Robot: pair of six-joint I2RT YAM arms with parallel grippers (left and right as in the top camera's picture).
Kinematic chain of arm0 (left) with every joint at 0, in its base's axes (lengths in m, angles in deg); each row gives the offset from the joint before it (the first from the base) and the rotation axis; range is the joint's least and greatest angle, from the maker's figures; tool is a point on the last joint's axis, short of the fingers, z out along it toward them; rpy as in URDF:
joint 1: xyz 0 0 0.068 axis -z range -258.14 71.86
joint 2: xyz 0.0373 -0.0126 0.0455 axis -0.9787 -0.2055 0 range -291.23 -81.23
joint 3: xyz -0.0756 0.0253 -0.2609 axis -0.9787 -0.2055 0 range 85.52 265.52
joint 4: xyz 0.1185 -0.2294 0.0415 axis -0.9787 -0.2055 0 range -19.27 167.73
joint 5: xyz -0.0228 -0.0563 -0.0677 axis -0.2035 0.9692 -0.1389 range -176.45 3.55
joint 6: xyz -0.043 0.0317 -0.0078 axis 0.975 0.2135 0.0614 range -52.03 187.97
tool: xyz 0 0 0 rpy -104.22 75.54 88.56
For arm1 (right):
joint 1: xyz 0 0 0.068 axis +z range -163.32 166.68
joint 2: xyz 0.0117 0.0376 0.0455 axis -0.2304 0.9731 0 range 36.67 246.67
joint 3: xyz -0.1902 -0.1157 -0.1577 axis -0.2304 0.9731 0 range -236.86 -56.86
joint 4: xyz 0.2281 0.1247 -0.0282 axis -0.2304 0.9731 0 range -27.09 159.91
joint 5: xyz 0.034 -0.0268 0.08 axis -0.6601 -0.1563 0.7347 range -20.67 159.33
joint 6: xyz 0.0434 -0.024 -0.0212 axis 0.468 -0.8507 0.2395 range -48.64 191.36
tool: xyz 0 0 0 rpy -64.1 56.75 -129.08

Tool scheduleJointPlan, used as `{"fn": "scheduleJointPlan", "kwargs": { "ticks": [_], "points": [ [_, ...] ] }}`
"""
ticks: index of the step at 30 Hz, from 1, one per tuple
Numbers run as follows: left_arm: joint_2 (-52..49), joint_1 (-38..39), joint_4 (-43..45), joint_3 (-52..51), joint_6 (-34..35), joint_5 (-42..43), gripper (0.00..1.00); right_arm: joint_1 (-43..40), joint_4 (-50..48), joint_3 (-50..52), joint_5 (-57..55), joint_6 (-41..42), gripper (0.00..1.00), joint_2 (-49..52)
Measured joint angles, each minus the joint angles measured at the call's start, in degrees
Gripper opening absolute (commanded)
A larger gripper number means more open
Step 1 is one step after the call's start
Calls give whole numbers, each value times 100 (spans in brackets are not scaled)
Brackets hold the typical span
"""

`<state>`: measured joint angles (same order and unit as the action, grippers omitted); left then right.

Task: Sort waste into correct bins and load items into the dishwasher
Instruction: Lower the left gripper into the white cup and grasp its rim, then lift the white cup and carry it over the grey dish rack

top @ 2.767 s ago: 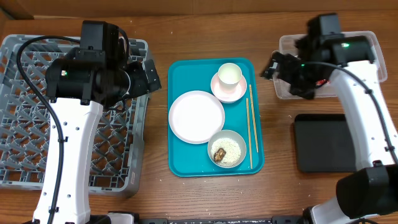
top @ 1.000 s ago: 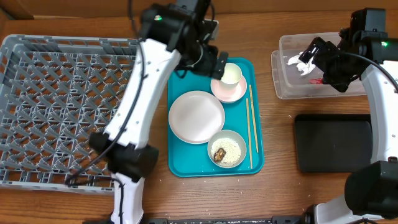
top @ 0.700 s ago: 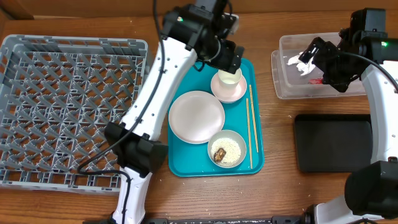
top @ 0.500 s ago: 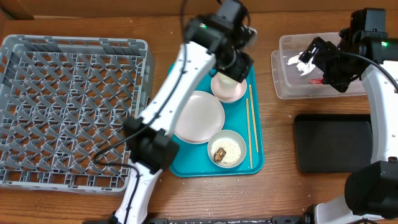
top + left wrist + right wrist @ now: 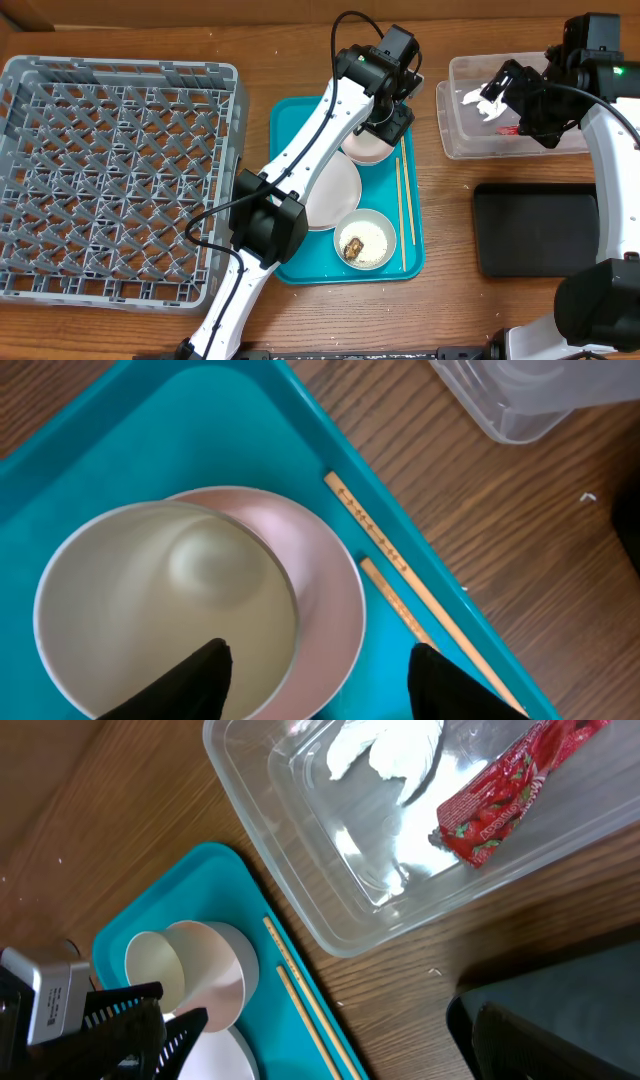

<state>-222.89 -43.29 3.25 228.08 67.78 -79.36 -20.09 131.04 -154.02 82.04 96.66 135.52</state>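
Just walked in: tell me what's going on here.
The left end effector is open over the white cup, which sits in the pink bowl on the teal tray; no grip yet. The right arm hangs above the clear tub, which holds the snack wrapper and tissue. The dish rack holds no dishes.

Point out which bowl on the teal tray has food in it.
The grey-white bowl at the near end of the teal tray: it holds rice and a brown lump. The pink bowl holds only the white cup.

overhead top-down, wrists close; shared teal tray [image 5: 295, 120]
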Motion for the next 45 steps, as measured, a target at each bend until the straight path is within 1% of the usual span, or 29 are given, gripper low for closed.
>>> {"fn": "scheduleJointPlan", "kwargs": {
  "ticks": [4,15,19,21,25,28,29,30,33,40,45],
  "points": [
    [0,0,0,-7,-4,-122,47,2,-4,0,-2,0,100,0],
    [0,0,151,-439,-4,-177,46,0,-2,0,0,0,100,0],
    [0,0,195,-601,-7,-175,43,0,0,0,0,2,100,0],
    [0,0,216,-623,-2,-177,38,2,-2,0,0,0,100,0],
    [0,0,328,-625,-7,-177,25,0,-7,0,-2,2,100,0],
    [0,0,407,-625,-24,-177,9,2,-2,0,0,-2,100,0],
    [0,0,431,-625,-11,-175,5,0,-2,0,0,0,100,0],
    [0,0,466,-625,-20,-175,4,0,0,0,0,0,100,0],
    [0,0,549,-623,-17,-188,4,2,-2,0,0,0,100,0],
    [0,0,551,-564,330,-190,4,0,0,0,0,-2,100,0],
    [13,0,433,-238,505,87,4,2,-7,0,2,4,100,0]
  ]
}}
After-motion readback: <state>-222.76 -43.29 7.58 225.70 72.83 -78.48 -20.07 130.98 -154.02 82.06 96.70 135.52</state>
